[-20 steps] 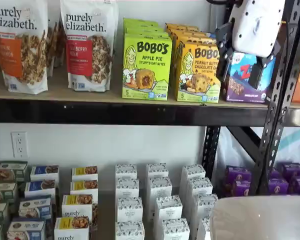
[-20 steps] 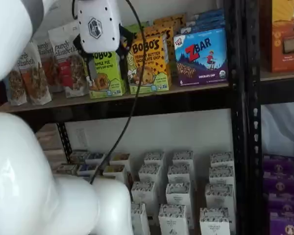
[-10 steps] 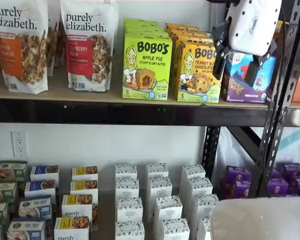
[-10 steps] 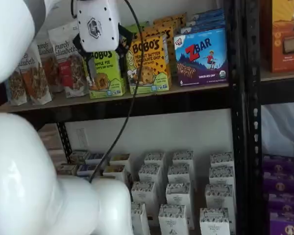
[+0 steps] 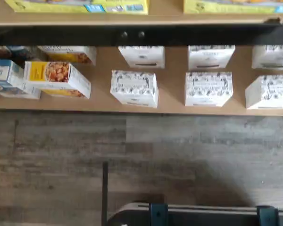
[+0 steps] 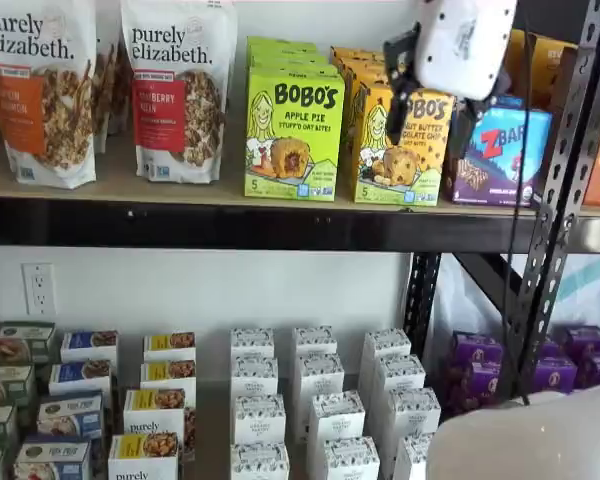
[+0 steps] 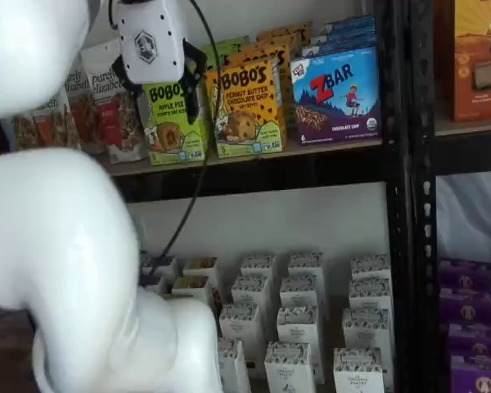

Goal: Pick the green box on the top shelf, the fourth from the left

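The green box [image 6: 293, 135] stands upright on the top shelf [image 6: 180, 192], with more of the same behind it. It also shows in a shelf view [image 7: 173, 123]. My gripper [image 6: 430, 105] hangs in front of the shelf, white body above and black fingers apart with a plain gap, holding nothing. In one shelf view it sits before the yellow-orange Bobo's box [image 6: 400, 150], right of the green box. In the other, the gripper [image 7: 162, 86] frames the green box's upper part. In the wrist view I see box bottom edges and the shelf beam [image 5: 132, 34].
A blue ZBar box [image 6: 500, 150] stands right of the orange box and granola bags [image 6: 175, 90] stand left of the green one. White cartons [image 6: 320, 400] fill the lower level. A black upright [image 6: 560, 200] stands at the right. My white arm [image 7: 65, 246] hides the left side.
My gripper has moved left along the top shelf, from in front of the ZBar box toward the Bobo's boxes, and risen slightly. The boxes have not moved.
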Available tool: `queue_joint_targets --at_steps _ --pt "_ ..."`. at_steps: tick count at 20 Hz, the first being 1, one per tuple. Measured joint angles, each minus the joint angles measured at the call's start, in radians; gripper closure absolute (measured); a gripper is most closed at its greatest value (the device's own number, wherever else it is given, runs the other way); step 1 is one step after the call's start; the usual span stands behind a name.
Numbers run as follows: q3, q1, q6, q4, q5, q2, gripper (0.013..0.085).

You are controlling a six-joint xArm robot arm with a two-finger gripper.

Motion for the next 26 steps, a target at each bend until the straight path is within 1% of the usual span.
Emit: queue_joint_targets --at_steps 3,6,9,12,15,18,23,26 --pt "-0.018 0.084 0.071 -0.035 -0.055 0.035 0.013" --pt "-0.039 0.144 0.124 -0.061 -0.094 0.069 0.013" --pt "-0.061 0.191 0.166 -0.077 -0.127 0.108 0.013" --pt "-0.079 0.223 0.195 -0.092 -0.16 0.146 0.013" --pt "-0.091 0.244 0.214 -0.107 -0.198 0.174 0.013" --pt "-0.097 0.257 0.225 -0.115 -0.241 0.198 0.013" --pt "-0.111 0.284 0.25 -0.143 -0.29 0.237 0.013" --pt "-0.114 0.285 0.251 -0.143 -0.312 0.254 0.013"
